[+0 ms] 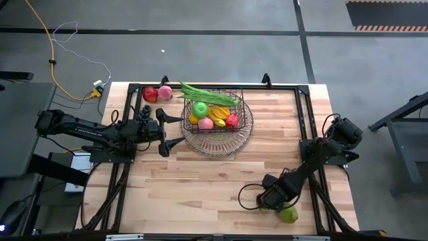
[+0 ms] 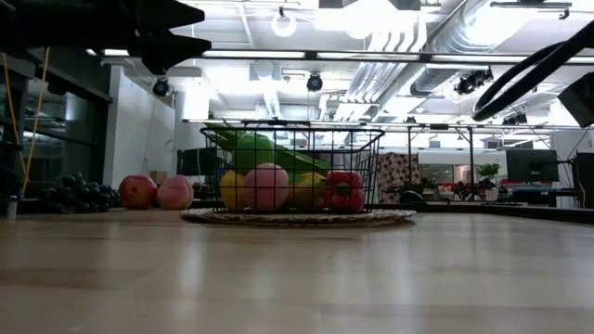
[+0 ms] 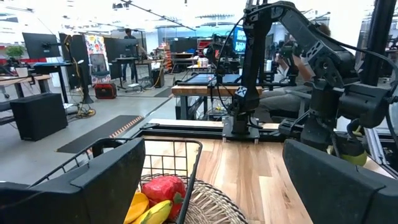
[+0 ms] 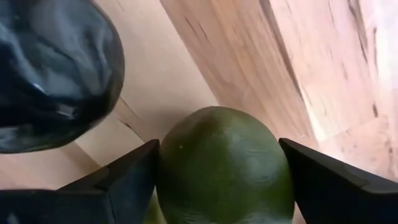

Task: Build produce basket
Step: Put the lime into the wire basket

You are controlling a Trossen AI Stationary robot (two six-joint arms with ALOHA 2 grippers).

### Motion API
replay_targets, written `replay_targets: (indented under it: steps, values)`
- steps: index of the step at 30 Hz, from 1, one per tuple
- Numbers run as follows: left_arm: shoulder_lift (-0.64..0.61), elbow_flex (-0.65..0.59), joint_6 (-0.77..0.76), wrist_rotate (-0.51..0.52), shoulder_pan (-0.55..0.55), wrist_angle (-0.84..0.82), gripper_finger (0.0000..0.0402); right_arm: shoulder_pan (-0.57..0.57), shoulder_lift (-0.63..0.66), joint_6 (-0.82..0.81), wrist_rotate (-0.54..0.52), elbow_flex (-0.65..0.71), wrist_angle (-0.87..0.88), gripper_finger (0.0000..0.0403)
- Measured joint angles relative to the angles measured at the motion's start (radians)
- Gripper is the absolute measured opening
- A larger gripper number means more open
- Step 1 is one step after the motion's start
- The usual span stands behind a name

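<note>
Fingers of the right gripper [image 4: 217, 180] pinch a green fruit [image 4: 224, 165]; overhead hides this.

You work on a table [image 1: 200, 181] of pale wood planks, smooth with a soft sheen. The basket [image 1: 221, 94] is thin dark wire, and it sits in a round dish [image 1: 221, 144] of light woven wicker. The green fruit [image 4: 224, 165] between your right gripper's [image 4: 217, 180] fingers [image 4: 124, 183] has smooth, faintly dimpled, matt skin. Those fingers look like matt dark plastic, though that is hard to confirm. The red pepper [image 3: 163, 188] is glossy.
</note>
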State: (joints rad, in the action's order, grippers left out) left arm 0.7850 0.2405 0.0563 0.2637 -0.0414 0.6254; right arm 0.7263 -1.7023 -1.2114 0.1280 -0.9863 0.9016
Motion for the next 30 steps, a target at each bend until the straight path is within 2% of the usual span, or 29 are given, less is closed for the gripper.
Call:
replay_targets:
  steps: [7, 14, 18, 21, 23, 25, 28, 30]
  values:
    - [0.000, 0.000, 0.000, 0.013, 0.000, 0.000, 0.0369, -0.023, 0.011, 0.102, 0.012, 0.000, 0.067, 0.0254]
    - [0.000, 0.000, 0.000, 0.013, 0.000, 0.003, 0.0369, -0.104, 0.089, 0.256, -0.028, 0.000, 0.123, 0.0253]
    - [0.000, 0.000, 0.000, 0.013, 0.000, 0.002, 0.0369, -0.158, 0.182, 0.324, -0.153, 0.000, 0.146, 0.0253]
    - [0.000, 0.000, 0.000, 0.012, 0.000, 0.002, 0.0369, -0.187, 0.267, 0.370, -0.313, 0.004, 0.116, 0.0257]
    - [0.000, 0.000, 0.000, 0.011, 0.000, 0.002, 0.0369, -0.206, 0.326, 0.419, -0.417, 0.032, 0.019, 0.0257]
    - [0.000, 0.000, -0.012, 0.010, 0.000, 0.000, 0.0369, -0.231, 0.380, 0.488, -0.475, 0.085, -0.128, 0.0258]
    - [0.000, 0.000, -0.019, 0.001, 0.000, 0.000, 0.0369, -0.282, 0.440, 0.615, -0.485, 0.215, -0.420, 0.0259]
    - [0.000, 0.000, -0.019, -0.012, 0.000, 0.001, 0.0369, -0.330, 0.457, 0.692, -0.453, 0.321, -0.632, 0.0259]
